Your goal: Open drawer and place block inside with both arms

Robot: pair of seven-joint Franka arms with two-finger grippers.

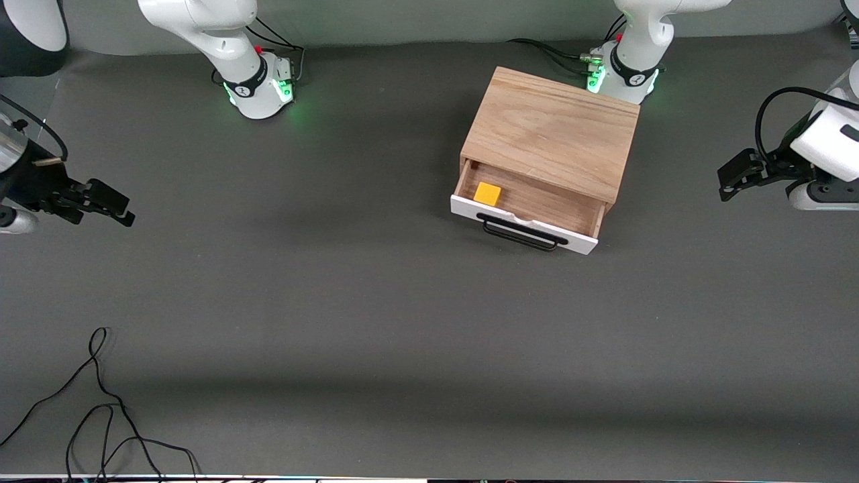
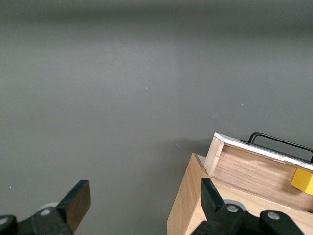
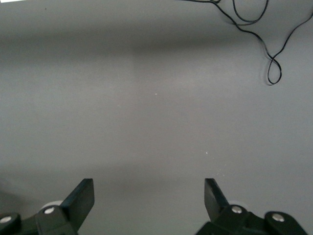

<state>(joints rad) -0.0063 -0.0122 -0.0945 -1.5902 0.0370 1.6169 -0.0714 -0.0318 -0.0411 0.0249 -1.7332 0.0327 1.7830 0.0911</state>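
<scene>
The light oak box [image 1: 551, 131] stands close to the left arm's base. Its white-fronted drawer [image 1: 523, 221] is pulled out toward the front camera, black bar handle [image 1: 520, 235] showing. The yellow block [image 1: 487, 194] lies inside the drawer, in the corner toward the right arm's end; the left wrist view shows the block [image 2: 303, 182] too. My left gripper [image 1: 728, 181] hangs open and empty at the left arm's end of the table, away from the box. My right gripper [image 1: 117, 209] hangs open and empty over bare table at the right arm's end.
A loose black cable [image 1: 100, 402] lies on the grey table cloth [image 1: 335, 302] near the front edge at the right arm's end; the right wrist view also shows the cable [image 3: 271, 49]. Both arm bases [image 1: 258, 84] glow green along the table's robot side.
</scene>
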